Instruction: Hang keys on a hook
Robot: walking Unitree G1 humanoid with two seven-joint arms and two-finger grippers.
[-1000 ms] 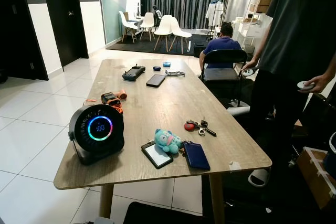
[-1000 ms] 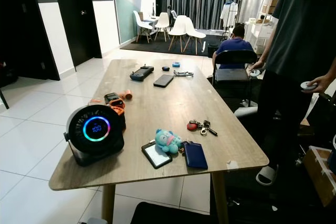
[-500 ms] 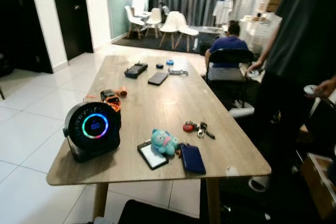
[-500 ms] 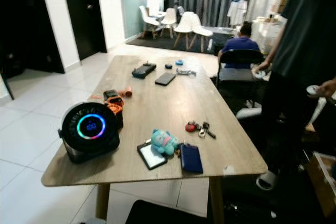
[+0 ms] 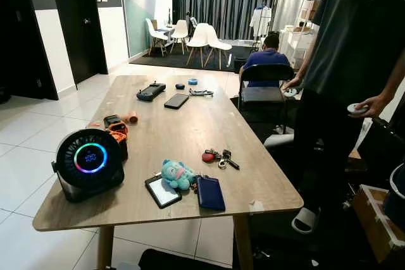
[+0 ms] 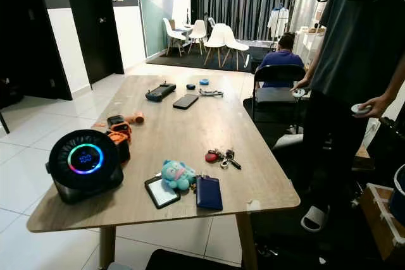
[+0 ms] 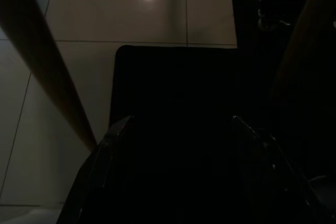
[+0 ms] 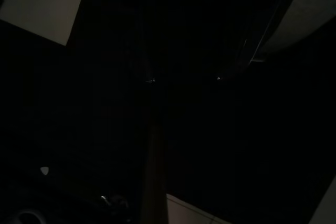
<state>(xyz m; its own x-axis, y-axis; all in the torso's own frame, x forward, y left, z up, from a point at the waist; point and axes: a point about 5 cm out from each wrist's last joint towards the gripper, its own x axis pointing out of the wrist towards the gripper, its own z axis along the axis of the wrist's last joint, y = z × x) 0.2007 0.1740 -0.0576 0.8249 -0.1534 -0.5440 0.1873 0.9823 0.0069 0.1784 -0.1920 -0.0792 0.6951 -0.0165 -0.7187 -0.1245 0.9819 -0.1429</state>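
Keys (image 5: 218, 156) near table (image 5: 183, 124) right edge, person (image 5: 354, 80) beside it. Tiled floor (image 5: 25, 143) left. Left claw (image 7: 178, 145) seemingly apart; right claw unreadable, dark.

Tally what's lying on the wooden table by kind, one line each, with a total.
Key bunches: 1
Round fans with a glowing ring: 1
Plush toys: 1
Badge cards: 1
Blue wallets: 1
Phones: 1
Handheld controllers: 1
Orange and black gadgets: 1
Total: 8, small far-end bits left out.
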